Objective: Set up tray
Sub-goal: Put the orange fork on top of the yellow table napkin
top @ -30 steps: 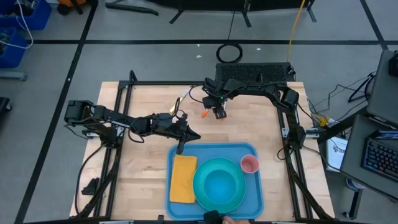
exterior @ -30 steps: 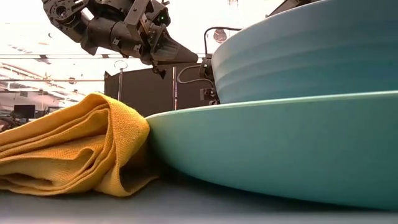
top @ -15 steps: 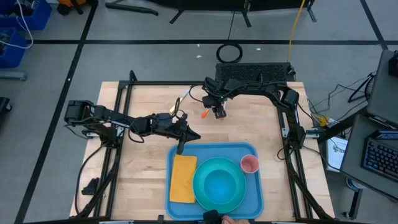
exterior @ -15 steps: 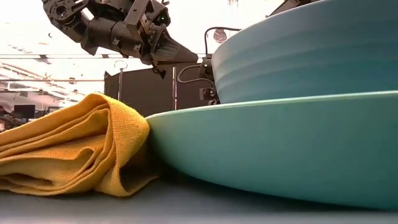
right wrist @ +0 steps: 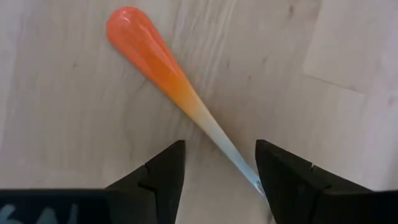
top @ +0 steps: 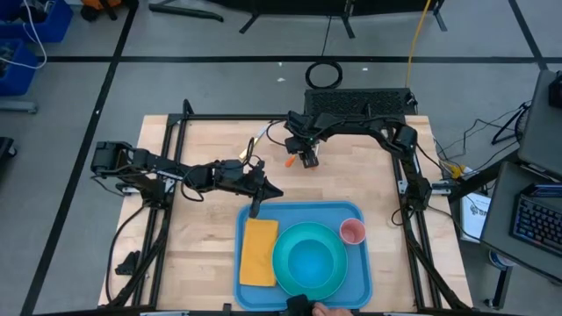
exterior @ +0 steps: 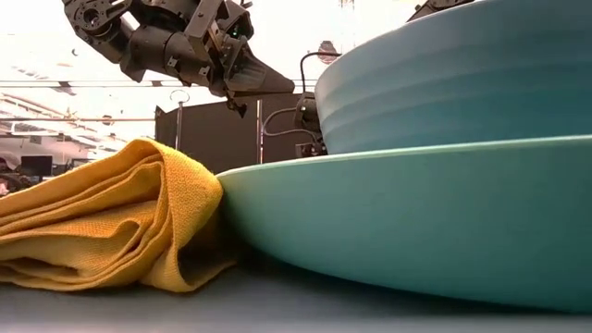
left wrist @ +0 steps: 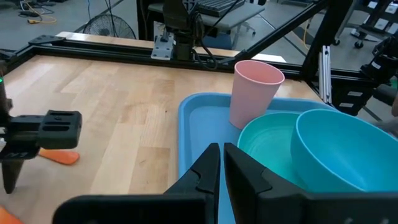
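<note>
Orange utensil (right wrist: pixel 163 65) runs under spread right claw (right wrist: pixel 221 163), tip hidden; left claw (left wrist: pixel 221 163) pressed together over tray (left wrist: pixel 198 124)

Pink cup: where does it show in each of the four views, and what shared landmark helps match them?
High view: the pink cup stands in the tray's far right corner, beside the turquoise plate.
Low view: not in it.
Left wrist view: upright on the tray, behind the plate.
Right wrist view: not in it.
Shared landmark: the turquoise plate, also filling the low view.
</note>
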Robot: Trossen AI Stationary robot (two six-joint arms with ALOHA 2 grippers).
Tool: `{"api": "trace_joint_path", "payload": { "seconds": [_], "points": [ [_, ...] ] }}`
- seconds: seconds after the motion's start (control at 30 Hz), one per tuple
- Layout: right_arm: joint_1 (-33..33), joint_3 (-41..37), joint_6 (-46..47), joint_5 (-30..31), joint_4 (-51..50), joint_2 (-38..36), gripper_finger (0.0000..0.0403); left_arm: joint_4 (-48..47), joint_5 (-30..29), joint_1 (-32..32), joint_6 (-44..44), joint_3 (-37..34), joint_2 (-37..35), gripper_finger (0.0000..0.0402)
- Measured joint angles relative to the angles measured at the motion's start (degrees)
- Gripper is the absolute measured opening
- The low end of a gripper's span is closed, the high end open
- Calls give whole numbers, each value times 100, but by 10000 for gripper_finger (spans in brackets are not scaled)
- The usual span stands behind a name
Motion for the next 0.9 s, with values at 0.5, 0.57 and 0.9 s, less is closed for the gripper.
{"api": "trace_joint_path", "payload": {
  "seconds": [0.5, 0.57, 0.9],
  "points": [
    [-35, -3, -132, 43, -93, -6, 105, -81, 0, 0, 122, 0, 0, 26],
    [-33, -4, -144, 39, -107, -7, 86, -75, -2, 0, 111, 0, 0, 26],
    [-39, -4, -341, 201, -67, -6, 7, -72, -9, 0, 107, 0, 0, 26]
  ]
}}
